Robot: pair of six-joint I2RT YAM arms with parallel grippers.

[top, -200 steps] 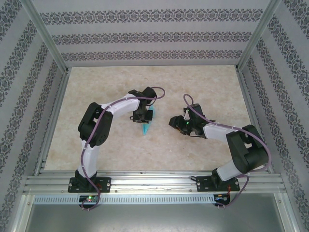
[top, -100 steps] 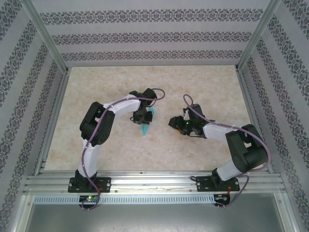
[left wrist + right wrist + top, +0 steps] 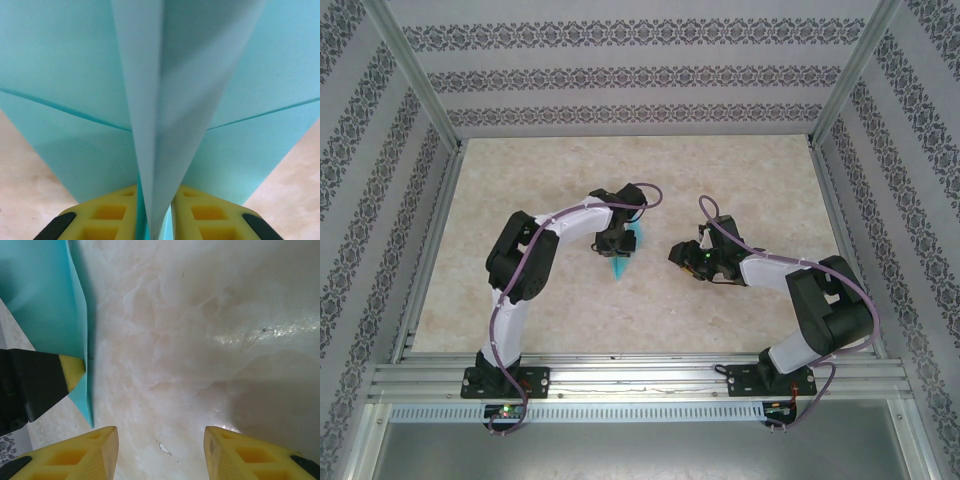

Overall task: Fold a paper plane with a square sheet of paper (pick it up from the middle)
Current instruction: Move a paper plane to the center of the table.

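Standing at the near edge, I note the slim pointed dart of turquoise-blue paper, the paper plane point(image 3: 620, 262), near the middle of the pale marbled tabletop point(image 3: 720, 180), its nose towards the arms' bases. It sits directly under the left gripper point(image 3: 617, 243).

In the left wrist view, the plane point(image 3: 75, 75) shows a raised centre crease with layered wings spreading to either side. The crease runs down between the yellow pads point(image 3: 120, 217) of the left gripper point(image 3: 155, 212). The jaws stand close on either side of that keel. The fold looks puffed rather than pressed flat, so I cannot tell whether it is truly pinched or merely flanked.

The right gripper point(image 3: 678, 252) hangs just beside the plane, not touching it. Its jaws are apart with nothing between them, over bare tabletop point(image 3: 200, 340). From the right wrist view, the plane's edge point(image 3: 45, 300) lies at the left, with one yellow fingertip point(image 3: 74, 371) of the left gripper against it. Whether the plane rests on the surface or hangs just above it is unclear.

Assessment: folding appears complete, and the step in hand is parting with the finished plane. The next move calls for the left jaws to spread clear of the keel. They should then withdraw along the crease line so neither wing is snagged or dragged.
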